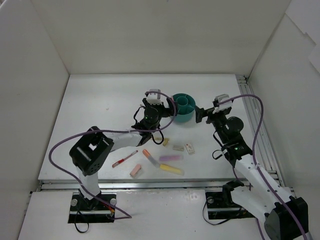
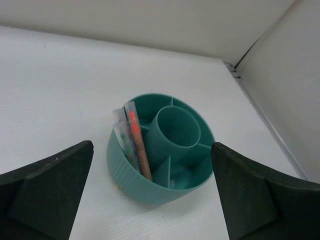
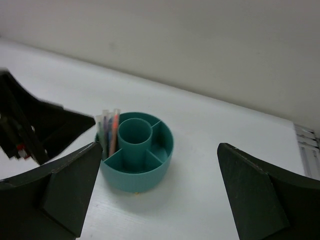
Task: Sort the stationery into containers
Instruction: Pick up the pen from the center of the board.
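Left end effector (image 2: pixel 152 147) spread; ribbed teal cup (image 2: pixel 150 187); pens (image 2: pixel 136 142) inside

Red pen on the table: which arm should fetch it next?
Probably left: the red pen lies on the left arm's side, far from the right gripper, and the left gripper is open and empty.

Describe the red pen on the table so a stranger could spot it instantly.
Find the teal cup on the table, then look toward the near left corner. The red pen lies slanted, left of the orange highlighter. It is the thinnest loose item there.
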`<state>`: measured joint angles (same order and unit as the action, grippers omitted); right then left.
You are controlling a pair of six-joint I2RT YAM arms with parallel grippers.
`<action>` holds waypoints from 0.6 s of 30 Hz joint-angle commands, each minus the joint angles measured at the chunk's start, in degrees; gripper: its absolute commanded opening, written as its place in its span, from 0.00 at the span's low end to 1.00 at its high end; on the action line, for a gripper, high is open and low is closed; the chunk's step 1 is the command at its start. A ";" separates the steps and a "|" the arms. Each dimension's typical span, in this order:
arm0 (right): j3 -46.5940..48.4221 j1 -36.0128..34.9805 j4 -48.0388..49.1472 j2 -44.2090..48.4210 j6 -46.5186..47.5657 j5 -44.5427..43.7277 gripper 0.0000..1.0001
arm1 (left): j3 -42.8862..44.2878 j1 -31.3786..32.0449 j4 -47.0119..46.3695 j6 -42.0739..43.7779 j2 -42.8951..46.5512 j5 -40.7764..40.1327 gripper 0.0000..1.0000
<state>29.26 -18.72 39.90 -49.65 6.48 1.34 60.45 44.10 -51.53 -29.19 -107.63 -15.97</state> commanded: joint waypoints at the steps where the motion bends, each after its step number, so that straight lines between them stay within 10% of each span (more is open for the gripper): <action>1: 9.22 -0.70 -8.10 -4.57 3.44 15.07 0.98 | 2.22 0.38 5.61 0.63 13.66 0.50 1.00; 11: 30.41 -11.94 -39.55 -25.83 19.26 25.56 0.98 | 4.06 -12.00 69.11 -11.05 36.17 -2.93 1.00; 18: 39.55 -18.37 -44.55 -42.52 22.96 23.71 0.98 | -3.75 -17.55 80.00 -17.48 43.19 -5.13 1.00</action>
<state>63.64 -35.79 -2.02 -88.44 26.11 24.51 57.80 27.14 18.13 -42.57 -67.61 -20.40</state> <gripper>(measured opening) 0.979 0.996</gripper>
